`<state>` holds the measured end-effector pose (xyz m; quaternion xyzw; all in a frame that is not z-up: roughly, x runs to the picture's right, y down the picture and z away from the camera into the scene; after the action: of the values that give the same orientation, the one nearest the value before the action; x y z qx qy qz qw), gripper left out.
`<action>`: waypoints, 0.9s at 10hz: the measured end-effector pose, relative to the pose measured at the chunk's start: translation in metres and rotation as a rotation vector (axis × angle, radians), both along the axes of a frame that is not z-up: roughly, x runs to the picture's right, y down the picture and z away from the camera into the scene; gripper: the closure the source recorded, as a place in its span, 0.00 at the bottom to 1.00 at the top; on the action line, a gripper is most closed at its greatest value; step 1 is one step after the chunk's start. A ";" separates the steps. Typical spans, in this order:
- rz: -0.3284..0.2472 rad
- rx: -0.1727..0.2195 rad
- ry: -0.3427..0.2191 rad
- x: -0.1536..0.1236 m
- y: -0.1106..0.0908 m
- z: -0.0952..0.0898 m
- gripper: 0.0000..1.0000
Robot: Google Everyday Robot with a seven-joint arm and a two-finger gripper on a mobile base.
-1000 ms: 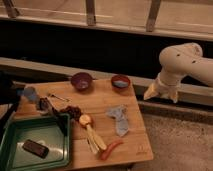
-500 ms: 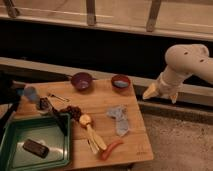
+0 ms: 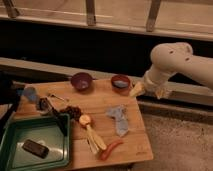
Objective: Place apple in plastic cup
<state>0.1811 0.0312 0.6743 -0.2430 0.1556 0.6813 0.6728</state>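
No legible text or labels anywhere

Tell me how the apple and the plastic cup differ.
Colour: the apple is yellowish with a red patch; the plastic cup is pale blue. Place: the apple lies centrally by the banana; the plastic cup stands at the left edge. Both are small and round. The claw hangs right of the table.

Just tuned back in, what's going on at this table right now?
Nothing has been grasped yet. The robot's claw hangs off the right edge of the wooden table, beside the red bowl. The apple lies mid-table between the grape bunch and the banana. The light-blue plastic cup stands at the far left, so the claw is far from both.
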 end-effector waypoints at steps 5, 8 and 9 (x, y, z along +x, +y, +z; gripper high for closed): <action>-0.171 -0.009 -0.087 -0.121 0.000 0.014 0.20; -0.180 -0.014 -0.088 -0.126 0.002 0.014 0.20; -0.184 -0.013 -0.093 -0.130 0.001 0.014 0.20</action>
<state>0.0513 0.0327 0.6884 -0.2634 0.1504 0.6036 0.7373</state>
